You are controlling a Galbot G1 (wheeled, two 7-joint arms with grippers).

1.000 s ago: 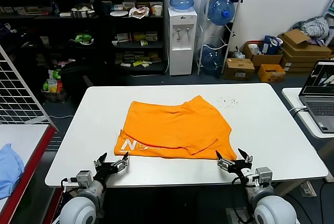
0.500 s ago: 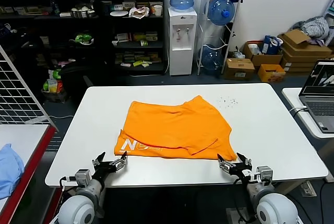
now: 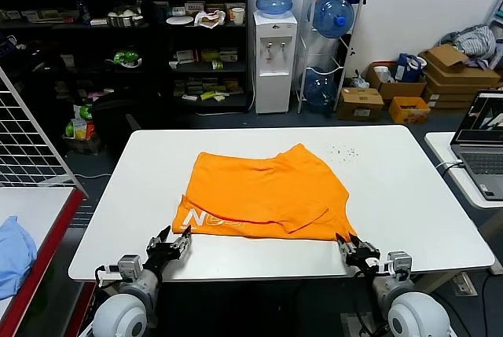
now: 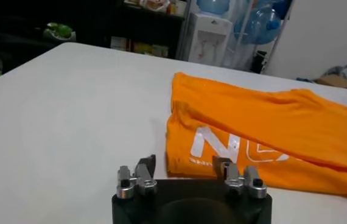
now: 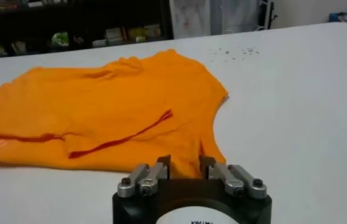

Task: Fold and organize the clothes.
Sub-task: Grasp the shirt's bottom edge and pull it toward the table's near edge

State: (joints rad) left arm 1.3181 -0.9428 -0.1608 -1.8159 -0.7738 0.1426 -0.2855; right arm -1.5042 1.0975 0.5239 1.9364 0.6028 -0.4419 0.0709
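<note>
- Lying in the middle of the white desk (image 3: 409, 188), a bright orange T-shirt (image 3: 267, 192) is sitting roughly folded, with its white lettering (image 3: 206, 221) facing up at its near-left corner.
- Showing in both wrist views, the shirt is resting in wrinkled layers, one flap overlapping across its near-right part.
- Hovering at the desk's near edge on the left, the left gripper (image 3: 174, 243) is pointing toward the lettered corner, just beside the shirt's near-left edge without touching it.
- Standing partly apart, its fingers (image 4: 144, 167) are holding nothing, with bare desk showing between them and the shirt's hem just beyond.
- Sitting at the near edge on the right, the right gripper (image 3: 350, 247) is pointing at the shirt's near-right corner.
- Standing close together, its fingers (image 5: 161, 165) are leaving only a narrow gap, and the orange hem is showing right at that gap; whether the cloth is pinched between them cannot be told.
- Resting at the far-left border of the head view, a light blue cloth (image 3: 14, 250) is lying on a separate white surface with a red edge, well apart from the shirt.
- Sitting on another desk at the far right, an open laptop (image 3: 483, 144) is facing the scene.
- Standing beyond the desk, a water dispenser (image 3: 275, 38) is rising beside dark shelves.
</note>
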